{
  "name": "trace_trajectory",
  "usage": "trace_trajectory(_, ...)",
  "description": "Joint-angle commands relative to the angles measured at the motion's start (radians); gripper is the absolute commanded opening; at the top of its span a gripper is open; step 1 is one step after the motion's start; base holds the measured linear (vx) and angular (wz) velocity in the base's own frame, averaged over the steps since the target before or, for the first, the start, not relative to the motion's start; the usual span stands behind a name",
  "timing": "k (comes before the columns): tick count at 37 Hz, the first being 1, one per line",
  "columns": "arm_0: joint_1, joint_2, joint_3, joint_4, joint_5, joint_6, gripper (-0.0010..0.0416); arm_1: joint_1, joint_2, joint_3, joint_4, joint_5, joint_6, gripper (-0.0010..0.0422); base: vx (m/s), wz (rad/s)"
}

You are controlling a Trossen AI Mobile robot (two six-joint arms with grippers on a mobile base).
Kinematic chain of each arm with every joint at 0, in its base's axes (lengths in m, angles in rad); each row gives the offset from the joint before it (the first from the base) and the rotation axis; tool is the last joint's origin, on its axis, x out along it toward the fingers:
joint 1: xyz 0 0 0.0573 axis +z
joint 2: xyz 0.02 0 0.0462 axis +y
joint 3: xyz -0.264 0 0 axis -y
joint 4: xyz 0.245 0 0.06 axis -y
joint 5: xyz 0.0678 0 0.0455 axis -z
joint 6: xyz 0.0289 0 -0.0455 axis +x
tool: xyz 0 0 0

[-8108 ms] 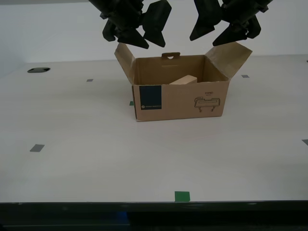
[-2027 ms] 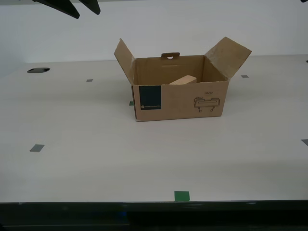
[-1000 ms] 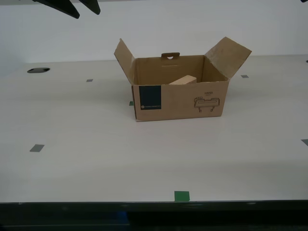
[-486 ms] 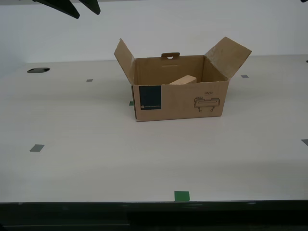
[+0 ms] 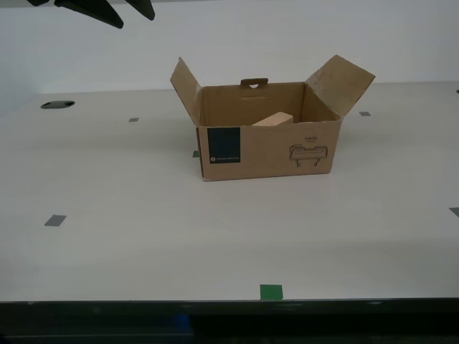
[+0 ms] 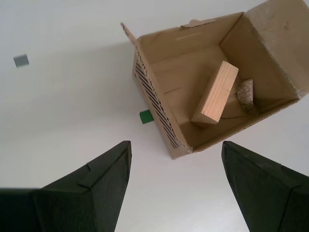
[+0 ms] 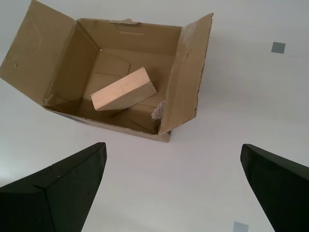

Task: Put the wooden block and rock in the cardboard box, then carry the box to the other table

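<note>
On the smooth off-white counter (image 5: 143, 236), near its middle in the exterior view, the cardboard box (image 5: 269, 150) stands with both side flaps up and with the wooden block (image 6: 216, 93) leaning inside it, the rock (image 6: 245, 93) just beside the block's lower end. Compared with 8.1 s ago, when 2 dark grippers hung close over the box rim, both have pulled up and apart: now only dark fingertips show at the exterior view's top left corner, and they have barely shifted over the last 2 s. My first gripper (image 7: 176, 183) and my second gripper (image 6: 176, 188) each look down on the box from well above, jaws spread wide and holding nothing. Loading therefore appears complete; I judge the step in hand to be the return to the box to grasp it for carrying to the other table, which no view shows.
</note>
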Motion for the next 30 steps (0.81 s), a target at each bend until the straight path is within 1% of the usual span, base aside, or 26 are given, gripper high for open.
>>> trace_trajectory(1,0.000,0.000,0.000,0.019,0.001,0.004,0.0387,0.000,0.017,-0.024,0.027,0.000,-0.016,0.0252,0.000,0.000)
trace_trajectory(3,0.000,0.002,0.000,0.032,0.001,0.004,0.0387,0.000,0.046,-0.034,0.051,0.000,-0.032,0.0252,0.000,0.000)
trace_trajectory(5,0.000,0.006,0.000,0.045,0.000,0.022,0.0387,0.000,0.093,-0.034,0.058,0.000,-0.059,0.0252,0.000,0.000)
trace_trajectory(7,0.000,0.024,0.002,0.061,0.000,0.027,0.0387,0.000,0.143,-0.034,0.078,0.001,-0.080,0.0252,0.000,0.000)
trace_trajectory(8,0.000,0.037,0.002,0.069,0.000,0.031,0.0387,0.000,0.173,-0.034,0.099,0.010,-0.089,0.0252,0.000,0.000)
trace_trajectory(10,0.000,0.063,0.003,0.078,0.000,0.032,0.0387,-0.001,0.227,-0.031,0.149,0.047,-0.100,0.0251,0.000,0.000)
trace_trajectory(12,0.000,0.096,0.007,0.084,0.000,0.034,0.0387,0.000,0.278,-0.015,0.191,0.103,-0.104,0.0252,0.000,0.000)
trace_trajectory(13,0.000,0.113,0.009,0.086,0.000,0.034,0.0387,0.000,0.306,-0.003,0.204,0.122,-0.108,0.0252,0.000,0.000)
trace_trajectory(14,0.000,0.131,0.011,0.090,0.000,0.034,0.0387,0.000,0.333,0.016,0.209,0.129,-0.114,0.0251,0.000,0.000)
trace_trajectory(17,0.000,0.192,0.024,0.109,0.000,0.034,0.0387,0.002,0.406,0.076,0.195,0.127,-0.121,0.0252,0.000,0.000)
trace_trajectory(21,0.000,0.285,0.056,0.148,0.000,0.036,0.0387,0.004,0.501,0.172,0.143,0.127,-0.113,0.0252,0.000,0.000)
trace_trajectory(24,0.000,0.362,0.091,0.150,0.000,0.037,0.0387,0.005,0.563,0.243,0.105,0.125,-0.108,0.0251,0.000,0.000)
trace_trajectory(27,0.000,0.439,0.125,0.147,0.000,0.037,0.0387,0.010,0.610,0.304,0.066,0.121,-0.088,0.0252,0.000,0.000)
trace_trajectory(30,0.000,0.510,0.154,0.148,0.000,0.037,0.0387,0.016,0.642,0.349,0.036,0.104,-0.073,0.0251,0.000,0.000)
